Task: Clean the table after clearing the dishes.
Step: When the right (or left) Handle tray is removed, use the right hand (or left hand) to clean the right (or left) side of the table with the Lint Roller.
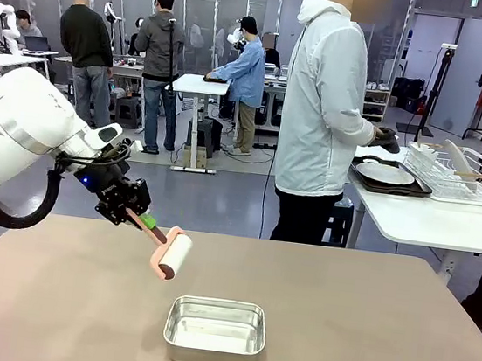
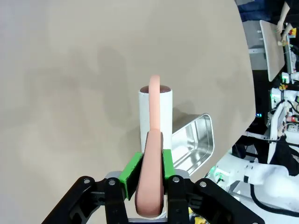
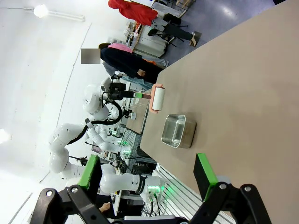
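We see the left gripper (image 1: pixel 143 218) clamped on the pink handle of a lint roller (image 1: pixel 170 254), with the white roll over the left half of the table (image 1: pixel 364 328); contact cannot be told. A steel pan (image 1: pixel 215 331) sits at near centre. The right gripper (image 3: pixel 148 170) has its fingers spread wide, holding nothing. A plate (image 1: pixel 385 174) on a tray (image 1: pixel 357 179) rests on the white side table (image 1: pixel 429 221), far right, beside the person (image 1: pixel 320 111)
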